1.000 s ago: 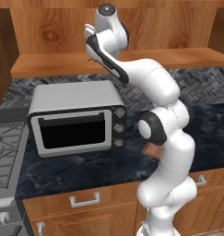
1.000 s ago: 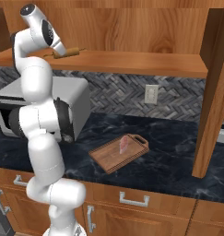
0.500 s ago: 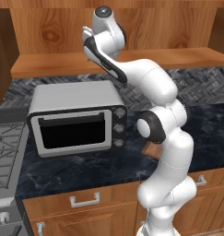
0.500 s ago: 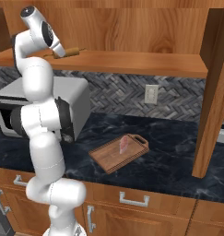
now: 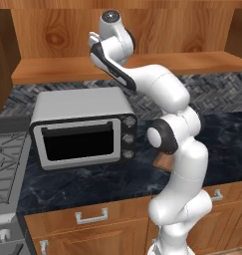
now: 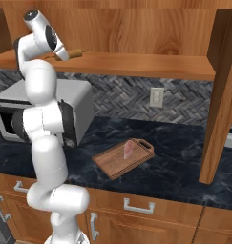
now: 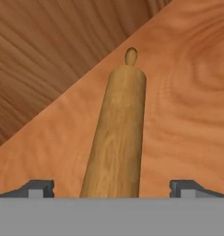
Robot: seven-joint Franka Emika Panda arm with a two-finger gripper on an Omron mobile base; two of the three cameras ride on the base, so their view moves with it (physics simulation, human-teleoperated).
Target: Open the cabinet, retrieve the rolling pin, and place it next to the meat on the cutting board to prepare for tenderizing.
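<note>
Wooden rolling pin (image 7: 115, 133) lies flat on shelf (image 7: 187, 106), pointing away between open jaws.

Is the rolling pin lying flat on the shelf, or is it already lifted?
Lying flat. In the hand view the rolling pin rests along the wooden shelf, between the open gripper fingertips, which do not touch it.

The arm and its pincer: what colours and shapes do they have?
The arm is glossy white, built of rounded segments with dark round joint caps and a dark stripe along the upper link. The pincer has two small dark grey, blocky fingertips.
</note>
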